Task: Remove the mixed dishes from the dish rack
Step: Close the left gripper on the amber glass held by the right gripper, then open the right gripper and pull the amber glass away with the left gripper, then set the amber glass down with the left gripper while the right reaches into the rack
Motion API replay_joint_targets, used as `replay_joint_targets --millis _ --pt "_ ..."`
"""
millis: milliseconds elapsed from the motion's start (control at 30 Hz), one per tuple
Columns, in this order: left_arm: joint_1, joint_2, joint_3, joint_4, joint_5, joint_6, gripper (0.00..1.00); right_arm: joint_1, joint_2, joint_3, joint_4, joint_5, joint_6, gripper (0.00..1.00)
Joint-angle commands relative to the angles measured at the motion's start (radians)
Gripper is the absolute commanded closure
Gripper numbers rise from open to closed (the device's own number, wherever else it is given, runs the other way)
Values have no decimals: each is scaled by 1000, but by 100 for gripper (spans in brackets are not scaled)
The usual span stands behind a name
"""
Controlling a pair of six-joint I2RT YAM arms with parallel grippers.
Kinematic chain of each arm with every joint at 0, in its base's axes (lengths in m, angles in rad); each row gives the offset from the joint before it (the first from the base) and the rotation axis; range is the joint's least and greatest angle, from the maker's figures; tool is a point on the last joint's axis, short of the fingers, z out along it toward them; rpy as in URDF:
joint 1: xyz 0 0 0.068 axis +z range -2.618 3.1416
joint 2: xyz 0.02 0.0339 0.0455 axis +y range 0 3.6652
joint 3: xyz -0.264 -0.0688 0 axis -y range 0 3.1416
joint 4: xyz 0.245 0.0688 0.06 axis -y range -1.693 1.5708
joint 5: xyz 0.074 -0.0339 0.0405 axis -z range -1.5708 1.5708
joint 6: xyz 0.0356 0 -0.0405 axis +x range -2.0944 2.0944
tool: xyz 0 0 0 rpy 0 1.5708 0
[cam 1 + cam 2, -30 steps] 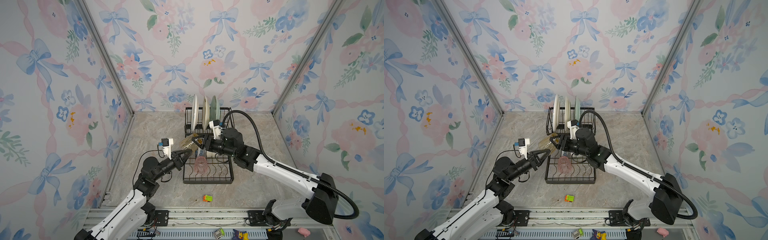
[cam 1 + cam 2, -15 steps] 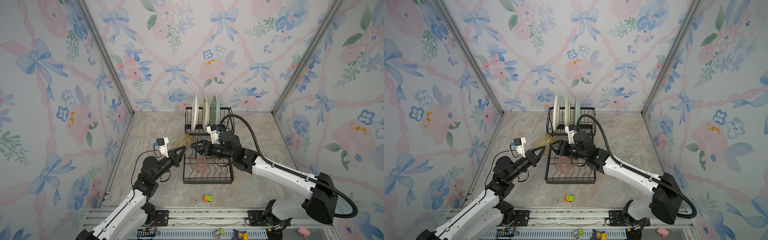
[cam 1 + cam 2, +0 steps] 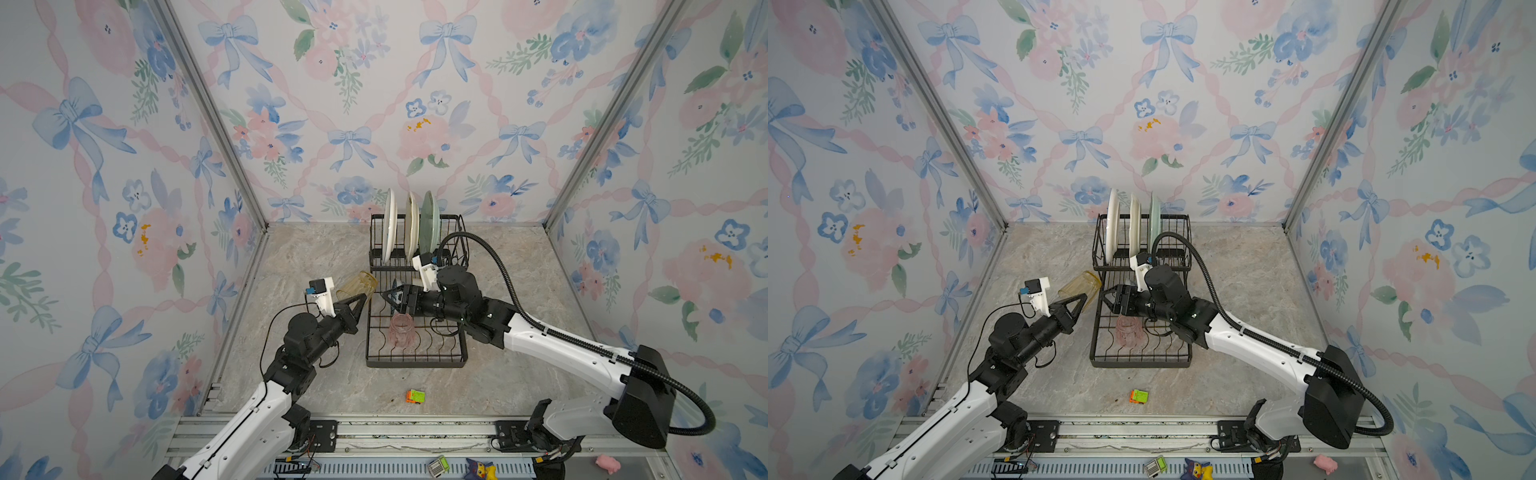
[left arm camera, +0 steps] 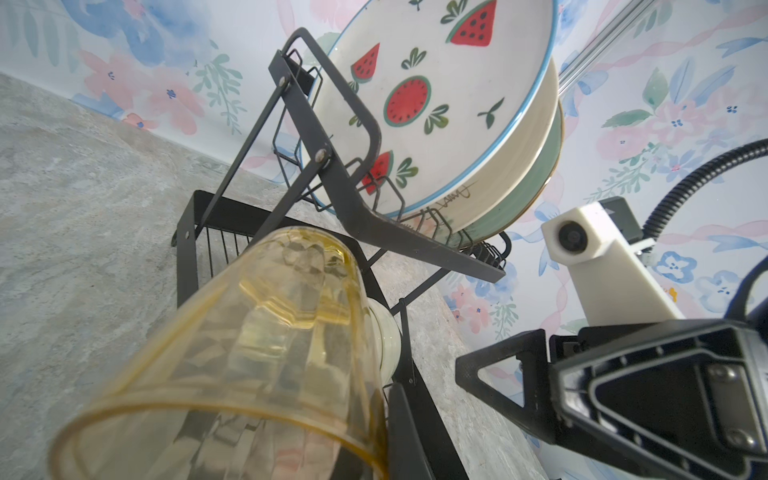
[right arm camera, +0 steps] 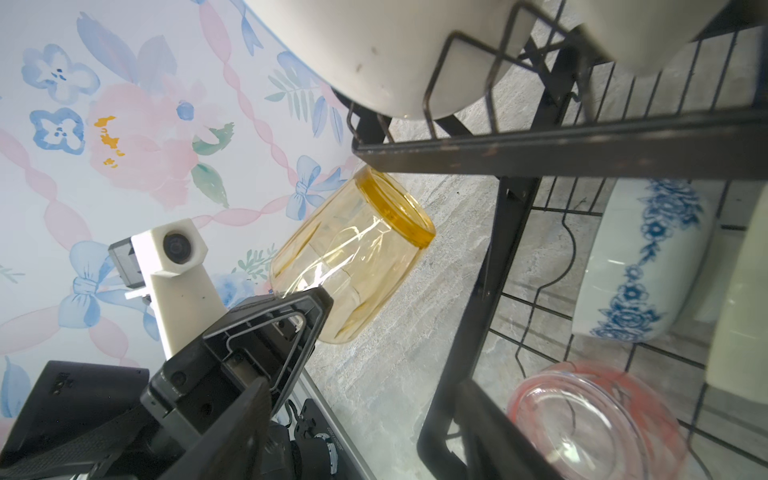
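I had the left gripper [image 3: 360, 297] clamped on the wall of the amber tumbler [image 3: 356, 286], which hung tilted in the air just left of the dish rack [image 3: 415, 365], clear of its wires and not yet set on the table [image 3: 307, 253]. The right gripper [image 3: 389, 297] stood with its jaws apart and empty over the left side of the lower tray. By my reckoning the job had barely begun. The watermelon plate [image 3: 389, 226], cream plate [image 3: 410, 226] and green plate [image 3: 430, 220] stood upright in the far upper basket. The pink tumbler [image 3: 401, 330], blue-patterned bowl [image 5: 640, 266] and white bowl [image 4: 387, 345] were in the lower tray. No dish lay on the table.
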Motion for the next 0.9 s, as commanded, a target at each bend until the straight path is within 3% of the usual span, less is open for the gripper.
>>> replay_joint_targets --millis 0,100,200,300,867 --pt "10 -20 27 -87 -66 54 100 10 -25 13 -90 77 -68 23" --pt "20 -12 77 -218 -153 86 100 21 -38 33 -174 169 -126 20" --pt "30 11 127 -323 -225 126 100 54 -58 54 -272 335 -195 15" --pt "44 22 148 -374 -270 146 100 65 -77 51 -302 399 -250 13" --pt "205 282 309 -564 -322 288 100 15 -188 -64 -312 395 -329 8"
